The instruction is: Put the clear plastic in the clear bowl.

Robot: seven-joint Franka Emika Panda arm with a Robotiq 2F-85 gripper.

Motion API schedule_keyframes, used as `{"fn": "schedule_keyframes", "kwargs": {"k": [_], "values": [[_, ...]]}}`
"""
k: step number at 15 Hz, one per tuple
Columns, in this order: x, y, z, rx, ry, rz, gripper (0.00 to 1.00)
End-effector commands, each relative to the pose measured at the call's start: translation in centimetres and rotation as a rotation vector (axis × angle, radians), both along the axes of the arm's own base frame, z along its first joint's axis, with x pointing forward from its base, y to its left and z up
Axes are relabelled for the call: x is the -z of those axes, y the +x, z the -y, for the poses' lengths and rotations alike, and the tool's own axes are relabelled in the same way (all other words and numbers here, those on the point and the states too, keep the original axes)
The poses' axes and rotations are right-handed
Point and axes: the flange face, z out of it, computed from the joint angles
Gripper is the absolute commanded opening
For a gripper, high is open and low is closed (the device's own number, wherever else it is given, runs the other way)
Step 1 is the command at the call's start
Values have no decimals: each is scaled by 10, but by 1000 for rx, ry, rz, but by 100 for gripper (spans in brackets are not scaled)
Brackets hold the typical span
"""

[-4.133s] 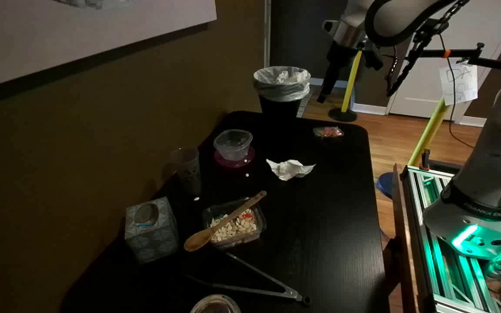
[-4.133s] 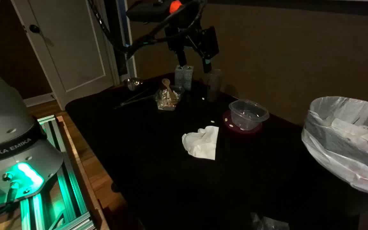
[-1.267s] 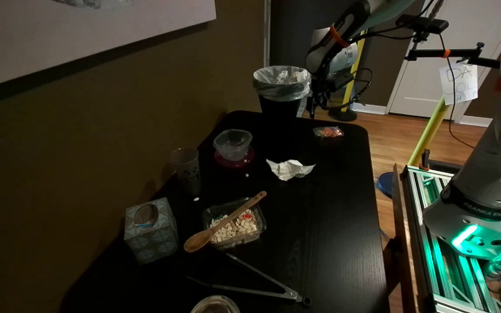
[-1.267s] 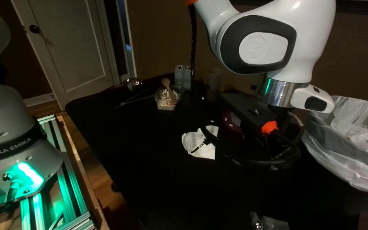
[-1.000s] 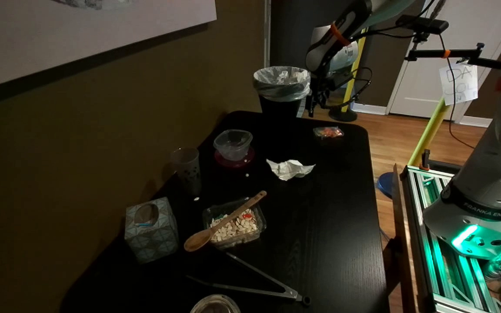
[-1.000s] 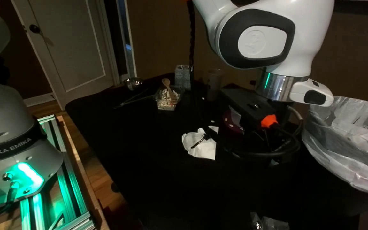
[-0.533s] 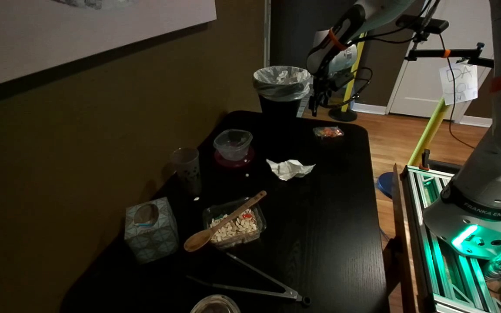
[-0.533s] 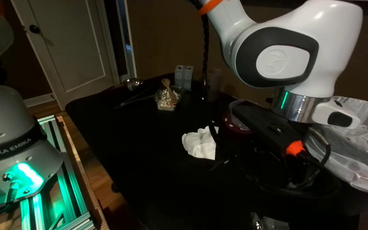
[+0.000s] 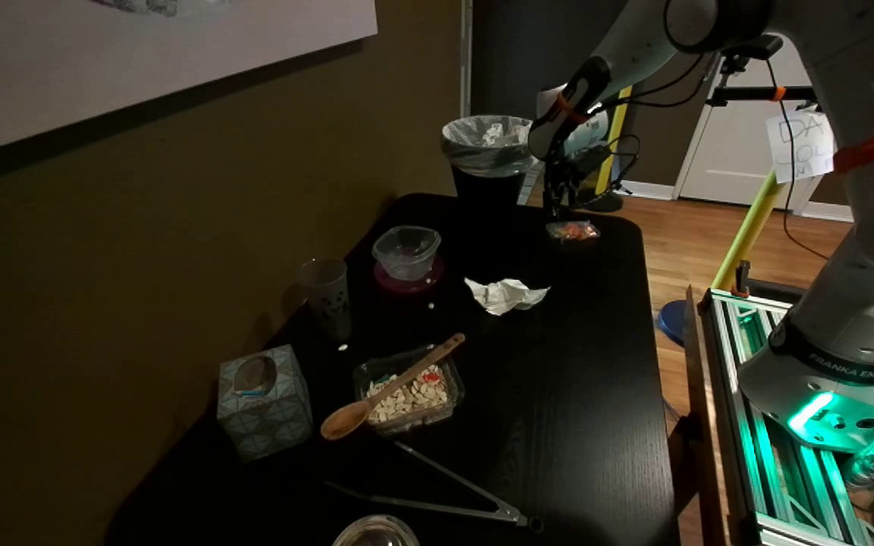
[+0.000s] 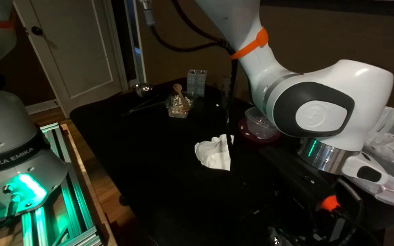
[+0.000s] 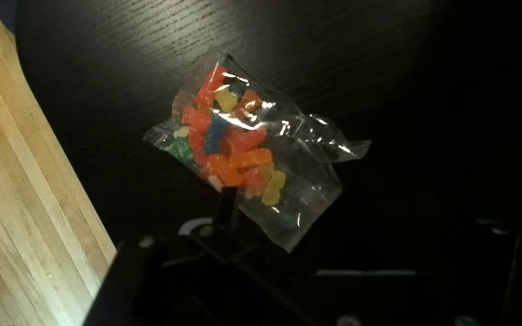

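A clear plastic bag [image 11: 243, 145] of colourful candies lies on the dark table. It also shows in both exterior views [image 9: 573, 230], [image 10: 275, 236], partly covered by the gripper in the latter. My gripper [image 11: 363, 199] is open above the table by the bag; in an exterior view its fingers [image 9: 553, 205] point down. In the wrist view the left finger overlaps the bag's edge; the right finger is lost in darkness. Contact cannot be told. The clear bowl [image 9: 407, 256] stands upright on a maroon disc [image 9: 409, 285]; it is partly behind the arm in an exterior view [image 10: 259, 127].
A lined trash bin [image 9: 490, 152] stands at the table end near my arm. A crumpled napkin [image 9: 505, 296] lies mid-table. Farther along are a tall cup [image 9: 327, 299], a tissue box [image 9: 264, 402], a container [image 9: 410, 398] with a wooden spoon [image 9: 399, 383] and tongs [image 9: 444, 493].
The arm has swung across and down over the table. In the last half second it has lowered toward the candy bag. The bag and bowl have not moved.
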Motion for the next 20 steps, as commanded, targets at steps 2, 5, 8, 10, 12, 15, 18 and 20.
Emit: {"fn": "schedule_keyframes", "kwargs": {"k": [2, 5, 8, 10, 12, 15, 18, 20], "values": [[1, 5, 3, 17, -21, 24, 100], [19, 9, 6, 92, -42, 44, 100], [37, 8, 8, 123, -55, 38, 100], [50, 5, 10, 136, -62, 48, 100], [60, 4, 15, 169, -71, 56, 100], [72, 3, 20, 208, -81, 50, 73], [80, 5, 22, 229, -89, 43, 52], [79, 7, 23, 243, -95, 39, 37]]}}
